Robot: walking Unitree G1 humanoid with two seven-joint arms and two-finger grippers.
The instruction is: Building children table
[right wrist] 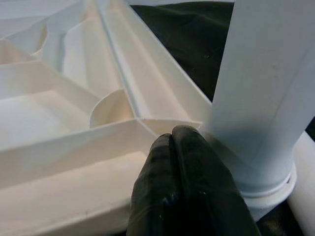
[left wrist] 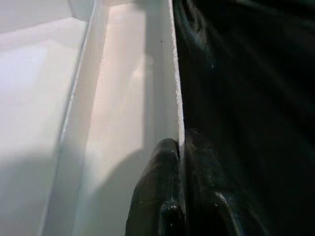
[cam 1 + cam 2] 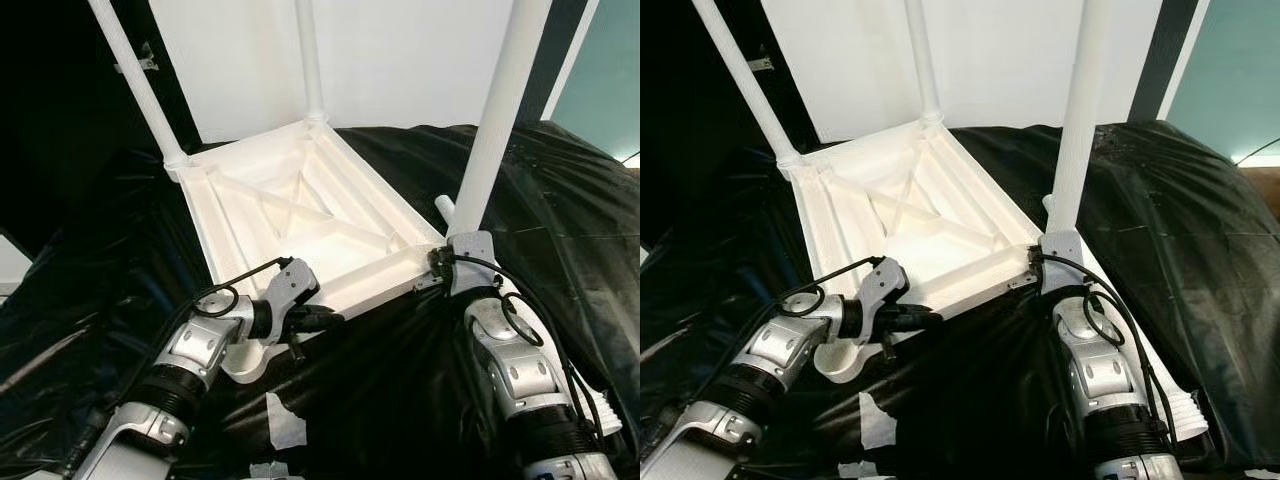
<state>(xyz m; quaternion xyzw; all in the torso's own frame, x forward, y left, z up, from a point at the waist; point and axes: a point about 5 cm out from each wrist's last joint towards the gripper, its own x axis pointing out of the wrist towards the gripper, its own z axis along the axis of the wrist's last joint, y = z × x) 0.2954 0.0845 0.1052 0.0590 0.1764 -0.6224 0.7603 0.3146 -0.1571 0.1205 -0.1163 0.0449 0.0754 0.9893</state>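
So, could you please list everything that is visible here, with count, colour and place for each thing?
Table top: one, white, lying upside down on the black sheet, ribbed underside facing up.
Table legs: three, white, standing upright in the far-left, far and near-right corners.
Loose leg: one, white, lying on the sheet beside the right arm.
Corner socket: one, white, near-left corner, no leg in it.
Black sheet: one, glossy black, covering the surface under the table.
Tape pieces: a few, white, on the sheet in front.
Left gripper: black fingers, pinching the near rim of the table top.
Right gripper: black fingers together, at the base of the near-right leg.
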